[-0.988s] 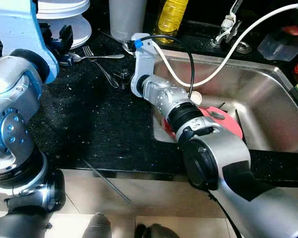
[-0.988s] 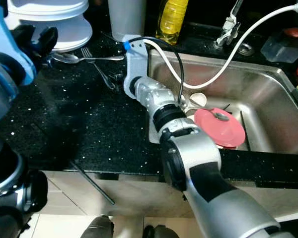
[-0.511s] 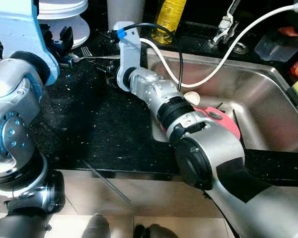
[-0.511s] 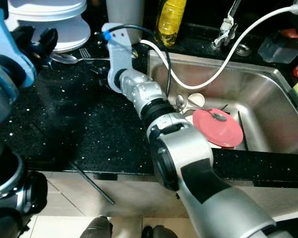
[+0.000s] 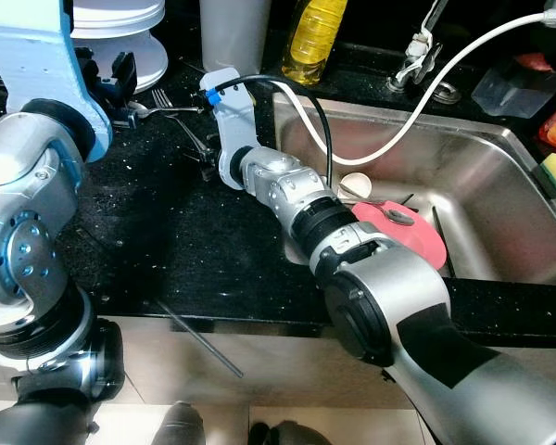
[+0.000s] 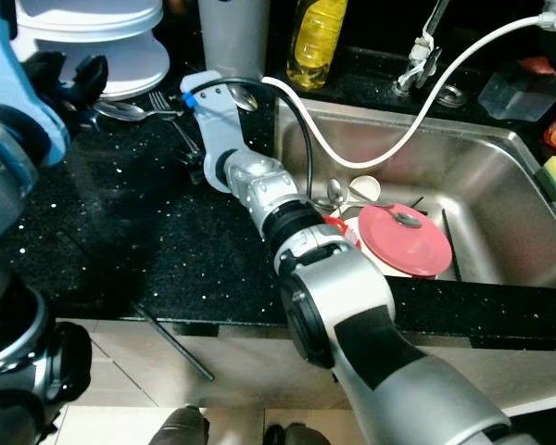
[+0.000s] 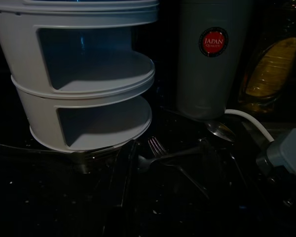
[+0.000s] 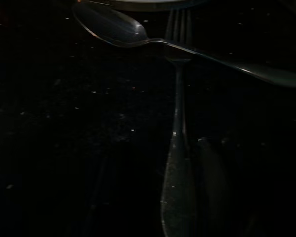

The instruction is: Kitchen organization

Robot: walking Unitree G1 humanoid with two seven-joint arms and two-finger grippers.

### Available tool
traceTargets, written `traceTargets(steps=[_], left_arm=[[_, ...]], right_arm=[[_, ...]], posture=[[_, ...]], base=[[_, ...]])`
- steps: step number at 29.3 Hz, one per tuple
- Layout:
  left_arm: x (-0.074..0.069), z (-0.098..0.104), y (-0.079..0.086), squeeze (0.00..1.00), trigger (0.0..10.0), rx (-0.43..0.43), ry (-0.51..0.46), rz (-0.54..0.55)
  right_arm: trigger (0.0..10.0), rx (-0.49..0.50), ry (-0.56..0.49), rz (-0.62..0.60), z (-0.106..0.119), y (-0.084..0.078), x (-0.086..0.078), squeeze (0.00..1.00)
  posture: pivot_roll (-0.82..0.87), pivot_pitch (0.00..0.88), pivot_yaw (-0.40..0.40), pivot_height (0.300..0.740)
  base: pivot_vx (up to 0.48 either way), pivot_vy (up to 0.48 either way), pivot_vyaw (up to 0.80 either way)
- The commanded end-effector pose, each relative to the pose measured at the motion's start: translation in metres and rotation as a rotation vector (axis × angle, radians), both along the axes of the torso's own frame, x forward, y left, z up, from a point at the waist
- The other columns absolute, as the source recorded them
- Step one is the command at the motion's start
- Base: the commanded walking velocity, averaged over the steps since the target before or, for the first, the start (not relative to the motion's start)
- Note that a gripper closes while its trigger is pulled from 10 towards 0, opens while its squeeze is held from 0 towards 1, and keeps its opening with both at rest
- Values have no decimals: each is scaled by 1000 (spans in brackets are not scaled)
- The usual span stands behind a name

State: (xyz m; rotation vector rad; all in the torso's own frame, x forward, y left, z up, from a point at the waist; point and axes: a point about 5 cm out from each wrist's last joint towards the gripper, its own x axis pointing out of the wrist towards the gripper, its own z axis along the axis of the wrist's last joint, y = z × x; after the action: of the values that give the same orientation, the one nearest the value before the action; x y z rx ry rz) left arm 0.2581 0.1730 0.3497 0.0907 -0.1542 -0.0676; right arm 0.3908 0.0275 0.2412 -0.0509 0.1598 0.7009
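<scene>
A fork (image 8: 177,148) and a spoon (image 8: 113,27) lie crossed on the black counter (image 5: 167,232), in front of the white tiered rack (image 5: 120,37). My right arm reaches from the sink side across the counter. Its gripper (image 5: 204,153) sits low over the fork's handle end, mostly hidden behind the wrist. My left gripper (image 6: 69,74) hovers open beside the rack, above the spoon's bowl (image 6: 120,109), holding nothing. The left wrist view takes in the rack (image 7: 89,84), the fork (image 7: 160,153) and a grey cup (image 7: 212,59).
A steel sink (image 5: 482,185) on the right holds a pink plate (image 5: 403,232) with a spoon (image 5: 394,215) on it and a small white bowl (image 5: 355,184). A white hose (image 5: 426,102) loops over it. A yellow bottle (image 5: 312,37) stands behind.
My right arm has shifted slightly left over the counter beside the cutlery by the rack. The left arm has stayed where it was.
</scene>
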Motion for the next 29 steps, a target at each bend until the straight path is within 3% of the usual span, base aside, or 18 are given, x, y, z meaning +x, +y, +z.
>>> traceTargets(steps=[1,9,16,20,23,29], left_arm=[[-2,-3,-3,0,10000,5,7,-13],[-1,-3,-2,0,10000,2,6,-10],[-2,-3,-2,0,10000,2,7,-5],[-3,-2,-1,0,10000,3,7,0],[-3,-3,-1,0,10000,3,7,2],[-2,-3,-1,0,10000,0,6,1]], right_arm=[[0,-29,119,-18,-28,-9,-2,0],[0,86,216,-11,-29,-10,-3,0],[0,115,212,-4,-23,-11,-1,0],[0,184,171,15,-2,-11,3,0],[0,258,93,49,31,-14,7,0],[0,299,22,57,59,-25,11,0]], posture=[[421,48,-119,740],[414,50,-122,740],[418,55,-123,740],[422,58,-123,740],[420,59,-122,740],[409,56,-120,740]], base=[[0,0,0],[0,0,0],[0,0,0],[0,0,0],[0,0,0],[0,0,0]])
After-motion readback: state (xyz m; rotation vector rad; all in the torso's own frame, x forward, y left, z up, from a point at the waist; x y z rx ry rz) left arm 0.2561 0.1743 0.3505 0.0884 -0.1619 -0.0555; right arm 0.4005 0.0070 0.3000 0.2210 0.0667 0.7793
